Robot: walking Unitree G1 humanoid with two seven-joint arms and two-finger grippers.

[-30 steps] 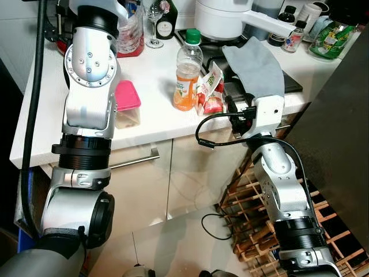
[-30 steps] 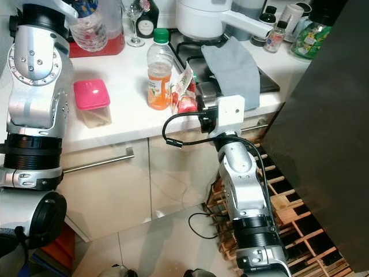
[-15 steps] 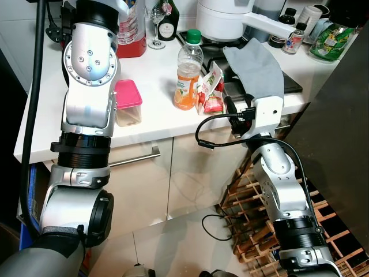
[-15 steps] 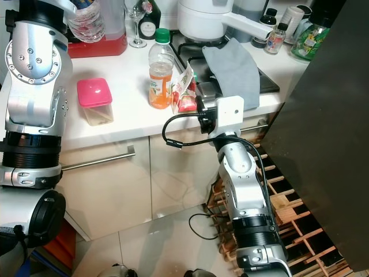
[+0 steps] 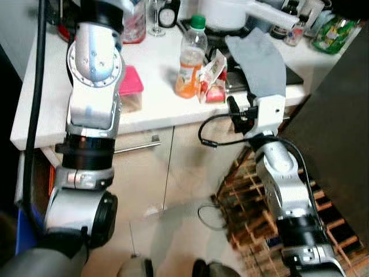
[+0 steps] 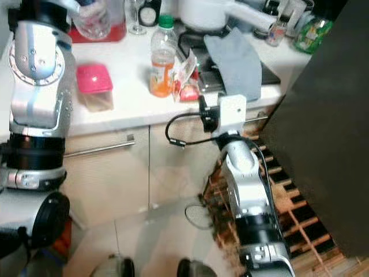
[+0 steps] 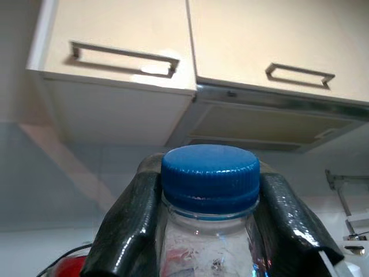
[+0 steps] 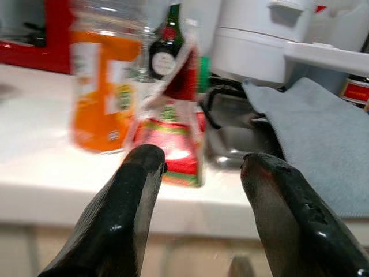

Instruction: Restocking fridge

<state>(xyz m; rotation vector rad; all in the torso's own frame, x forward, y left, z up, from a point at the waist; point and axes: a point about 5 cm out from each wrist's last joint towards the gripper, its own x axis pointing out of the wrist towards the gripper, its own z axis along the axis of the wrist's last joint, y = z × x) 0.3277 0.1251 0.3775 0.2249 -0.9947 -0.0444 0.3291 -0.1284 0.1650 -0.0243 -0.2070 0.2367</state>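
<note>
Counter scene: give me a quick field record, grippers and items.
left gripper: shut on clear bottle with blue cap, held up high
right gripper: open, level with counter edge, facing the pouch
juice bottle: upright on counter, green cap
pouch: beside juice bottle, on its right
pink-lidded box: on counter, left of juice bottle
grey cloth: draped over stove

The clear bottle [image 7: 209, 231] with the blue cap [image 7: 209, 178] was cut off below its shoulder, and its label was too blurred to read. The left gripper [image 7: 207, 219] fingers ran off the frame. In the right wrist view the orange juice bottle [image 8: 105, 81] lost its top to the edge, and the red pouch [image 8: 173, 124] print was smeared
</note>
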